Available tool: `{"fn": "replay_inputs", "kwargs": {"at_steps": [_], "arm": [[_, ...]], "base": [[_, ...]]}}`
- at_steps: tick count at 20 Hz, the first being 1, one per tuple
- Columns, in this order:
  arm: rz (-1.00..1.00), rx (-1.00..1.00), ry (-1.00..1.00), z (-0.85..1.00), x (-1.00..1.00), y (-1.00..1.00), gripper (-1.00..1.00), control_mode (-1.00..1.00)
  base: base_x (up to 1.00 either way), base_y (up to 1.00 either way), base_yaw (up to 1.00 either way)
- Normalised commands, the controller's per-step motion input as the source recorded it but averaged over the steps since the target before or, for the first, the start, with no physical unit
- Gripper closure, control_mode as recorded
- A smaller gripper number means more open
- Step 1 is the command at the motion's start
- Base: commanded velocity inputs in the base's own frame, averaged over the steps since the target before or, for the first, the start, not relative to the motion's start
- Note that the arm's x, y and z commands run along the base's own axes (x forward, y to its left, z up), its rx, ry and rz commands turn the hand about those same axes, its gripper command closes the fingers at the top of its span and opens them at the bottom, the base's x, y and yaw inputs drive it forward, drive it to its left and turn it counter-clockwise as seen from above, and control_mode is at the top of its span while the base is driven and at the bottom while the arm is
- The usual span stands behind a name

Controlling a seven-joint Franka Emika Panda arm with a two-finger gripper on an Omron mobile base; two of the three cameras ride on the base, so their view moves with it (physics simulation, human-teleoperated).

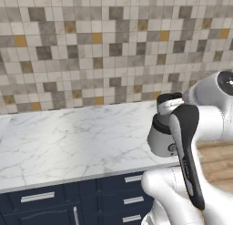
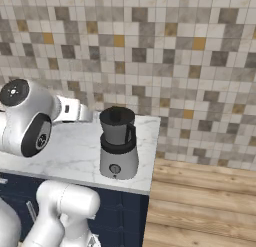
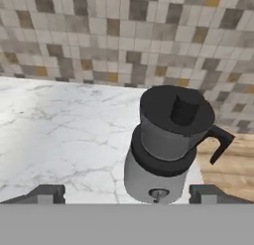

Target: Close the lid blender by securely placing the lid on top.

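A: Hand view first: the gripper (image 3: 126,193) is seen spread wide, nothing held or touched. Just beyond it, the lid (image 3: 177,109) is seated on the blender (image 3: 166,150), on the marble counter (image 3: 59,135).

B: Left base view, the blender (image 1: 163,128) is half hidden by the arm. Right base view, it's parked near the counter's (image 2: 75,151) right end, tiled wall (image 2: 165,46) behind. No readable labels.

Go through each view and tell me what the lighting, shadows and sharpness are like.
Left base view: soft, slightly blurred; the arm hides much of the blender. Right base view: even light, faint shadow beneath the blender on the counter. Hand view: flat light, no glare on the lid.
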Motion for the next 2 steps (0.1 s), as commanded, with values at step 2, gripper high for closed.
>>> {"fn": "replay_inputs", "kwargs": {"at_steps": [2], "arm": [[0.0, -0.1, 0.0, 0.05, -0.31, 1.0, -1.0, -1.0]], "base": [[0.0, 0.0, 0.0]]}}
